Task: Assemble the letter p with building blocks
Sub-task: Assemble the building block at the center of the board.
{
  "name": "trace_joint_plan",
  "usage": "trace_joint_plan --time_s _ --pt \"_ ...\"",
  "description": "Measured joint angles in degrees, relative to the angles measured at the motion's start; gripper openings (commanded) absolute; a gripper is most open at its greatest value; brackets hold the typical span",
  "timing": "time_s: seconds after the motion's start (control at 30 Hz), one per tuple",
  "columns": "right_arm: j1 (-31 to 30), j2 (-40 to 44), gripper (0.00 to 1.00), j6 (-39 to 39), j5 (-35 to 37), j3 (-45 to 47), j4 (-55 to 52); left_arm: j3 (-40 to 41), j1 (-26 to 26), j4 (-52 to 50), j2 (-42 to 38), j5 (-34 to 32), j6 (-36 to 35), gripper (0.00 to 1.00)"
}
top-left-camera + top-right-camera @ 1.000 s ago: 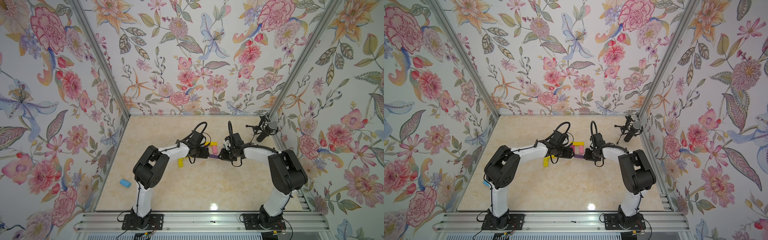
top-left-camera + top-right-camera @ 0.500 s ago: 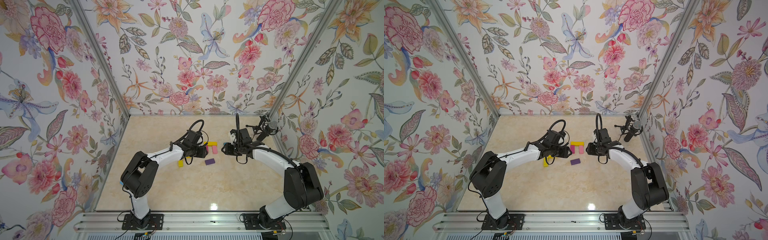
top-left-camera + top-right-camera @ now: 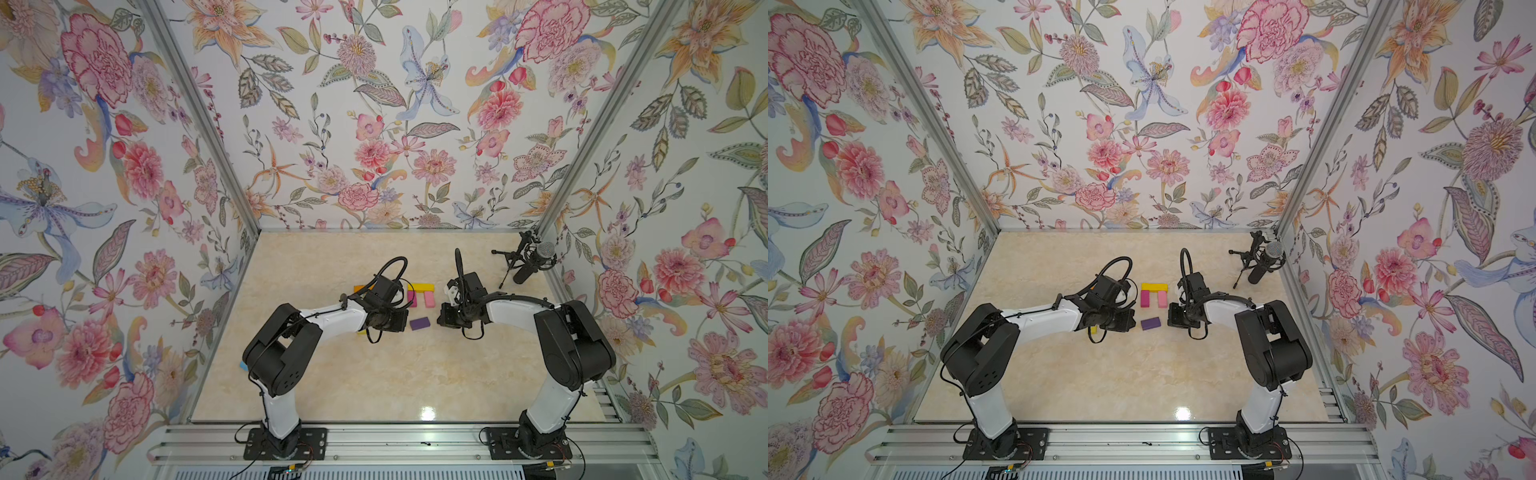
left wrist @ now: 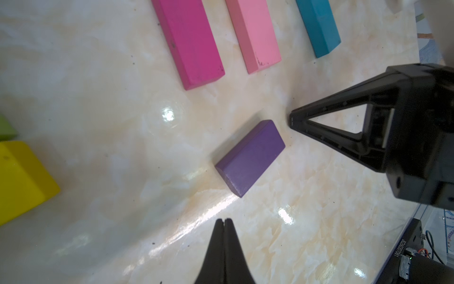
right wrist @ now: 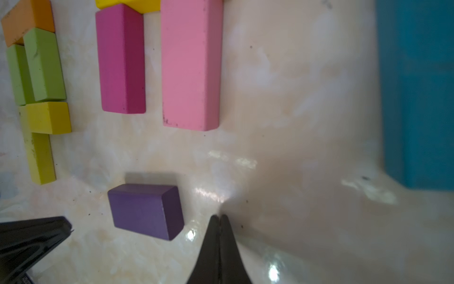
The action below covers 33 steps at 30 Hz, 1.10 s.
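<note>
Both arms (image 3: 332, 316) (image 3: 511, 309) bend inward, left end effector (image 4: 224, 220) and right end effector (image 5: 219, 217) closed, seemingly empty.

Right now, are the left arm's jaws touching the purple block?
Apart. The left wrist view shows bare table between the shut left gripper and the purple block.

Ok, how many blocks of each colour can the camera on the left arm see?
dark pink block: 1
light pink block: 1
teal block: 1
purple block: 1
yellow block: 1
green block: 1, just a corner
Total: 6
</note>
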<state>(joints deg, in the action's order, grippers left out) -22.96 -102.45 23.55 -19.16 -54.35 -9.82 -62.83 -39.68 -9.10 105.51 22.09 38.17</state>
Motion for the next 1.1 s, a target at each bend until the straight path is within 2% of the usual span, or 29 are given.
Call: trace_joint_plan --time_s 0.43,1.1 --pt "-0.6 -1.8 0.0 0.5 -4.4 0.0 3.7 -4.0 -0.2 1.6 7.2 0.5 0.9 0.0" --pt "3.3 -2.5 0.0 0.9 -4.5 -0.9 3.5 -13.7 -0.1 1.4 14.4 0.4 1.9 0.0"
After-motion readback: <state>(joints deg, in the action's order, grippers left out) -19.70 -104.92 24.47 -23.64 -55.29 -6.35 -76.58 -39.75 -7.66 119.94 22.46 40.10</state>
